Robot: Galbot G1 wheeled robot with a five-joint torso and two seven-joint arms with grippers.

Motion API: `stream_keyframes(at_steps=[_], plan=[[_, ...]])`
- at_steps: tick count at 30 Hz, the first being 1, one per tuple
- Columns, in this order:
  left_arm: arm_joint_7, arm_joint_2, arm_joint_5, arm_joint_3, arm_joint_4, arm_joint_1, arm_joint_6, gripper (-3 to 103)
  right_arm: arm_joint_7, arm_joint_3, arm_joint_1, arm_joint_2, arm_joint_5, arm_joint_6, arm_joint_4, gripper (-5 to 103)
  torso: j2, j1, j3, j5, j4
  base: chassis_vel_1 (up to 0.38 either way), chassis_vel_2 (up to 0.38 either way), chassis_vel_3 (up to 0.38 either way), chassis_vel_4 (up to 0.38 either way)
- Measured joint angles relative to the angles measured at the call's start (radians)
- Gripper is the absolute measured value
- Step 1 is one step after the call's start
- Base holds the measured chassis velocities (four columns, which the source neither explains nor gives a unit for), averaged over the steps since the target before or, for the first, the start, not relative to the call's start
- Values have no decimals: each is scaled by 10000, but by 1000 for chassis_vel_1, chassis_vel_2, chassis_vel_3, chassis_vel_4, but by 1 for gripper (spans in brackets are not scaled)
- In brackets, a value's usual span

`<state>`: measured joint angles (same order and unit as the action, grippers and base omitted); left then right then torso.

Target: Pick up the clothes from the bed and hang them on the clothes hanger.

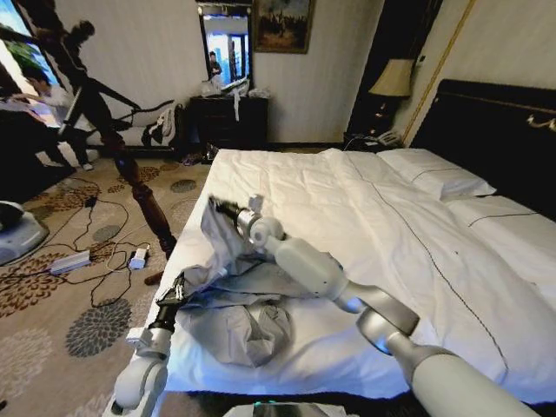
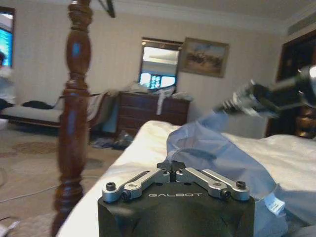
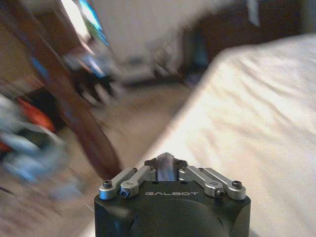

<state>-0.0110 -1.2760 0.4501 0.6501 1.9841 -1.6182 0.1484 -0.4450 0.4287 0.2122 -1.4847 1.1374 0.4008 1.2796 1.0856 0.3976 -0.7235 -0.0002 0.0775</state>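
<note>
Two hands, each marked GALBOT, pinch the thin grey-blue collared shirt point(image 1: 239, 300) at the white-duveted bed's point(image 1: 417, 252) near corner: the left hand point(image 1: 181, 284) closed on its edge, the right hand point(image 1: 215, 206) lifting a fold.

We see a patterned carpet point(image 1: 52, 295) crossed by black cables point(image 1: 104, 248), with a turned wooden post point(image 1: 143, 195) standing on it. A dark dresser point(image 1: 230, 117) sits against the far wall under a mirror point(image 1: 226, 43) and a framed painting point(image 1: 282, 22). A lamp point(image 1: 393, 78) stands in the corner.
</note>
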Motion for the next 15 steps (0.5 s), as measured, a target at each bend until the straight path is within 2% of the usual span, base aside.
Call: stream_keyframes(at_steps=[1,2,3,4,6,7,8,9,11,12,13,14,15], plan=[[0,0,0,0,0,0,0,0,0,0,0,0,0,0,0,17,0,0,0,0,0,0,0,0,0],[-135,-38,-109,68,-44,-17,-17,0,-454,87,27,-1,6,283,76,22,0,-1,0,0,-2,0,0,0,0],[-234,-62,-178,111,-82,-20,-39,0,-620,138,44,26,5,382,169,22,0,-1,0,-1,-2,0,0,0,0],[-477,-143,-306,241,-193,-18,-117,0,-782,214,91,151,3,477,455,27,1,-3,2,0,4,0,0,0,0],[-887,-289,-361,449,-394,-2,-246,0,-420,249,208,406,9,250,862,38,1,-4,2,2,9,0,0,0,0],[-887,-289,-361,449,-394,-2,-246,0,-420,249,208,406,9,250,862,38,1,-4,2,2,9,0,0,0,0],[-1043,-355,-375,526,-481,0,-272,0,40,259,263,521,-22,-23,1005,44,1,-3,2,2,7,0,0,0,0],[-1245,-434,-384,620,-584,3,-303,0,924,287,336,674,-160,-596,1128,44,1,-3,2,2,7,0,0,0,0],[-1681,-613,-386,824,-822,9,-368,0,3538,364,492,892,-560,-2952,1067,54,1,-4,2,2,3,0,0,0,0],[-1852,-692,-386,941,-921,27,-386,0,4690,353,519,958,-839,-3775,917,60,2,-5,3,2,2,0,0,0,0],[-1852,-692,-386,941,-921,27,-386,0,4690,353,519,958,-839,-3775,917,60,2,-5,3,2,2,0,0,0,0],[-1964,-761,-380,1055,-1013,60,-397,0,5471,358,525,999,-1079,-4217,814,65,2,-5,2,3,3,0,0,0,0],[-2082,-833,-332,1185,-1095,97,-413,0,5803,391,517,1031,-1210,-4436,755,71,2,-4,2,2,4,0,0,0,0]])
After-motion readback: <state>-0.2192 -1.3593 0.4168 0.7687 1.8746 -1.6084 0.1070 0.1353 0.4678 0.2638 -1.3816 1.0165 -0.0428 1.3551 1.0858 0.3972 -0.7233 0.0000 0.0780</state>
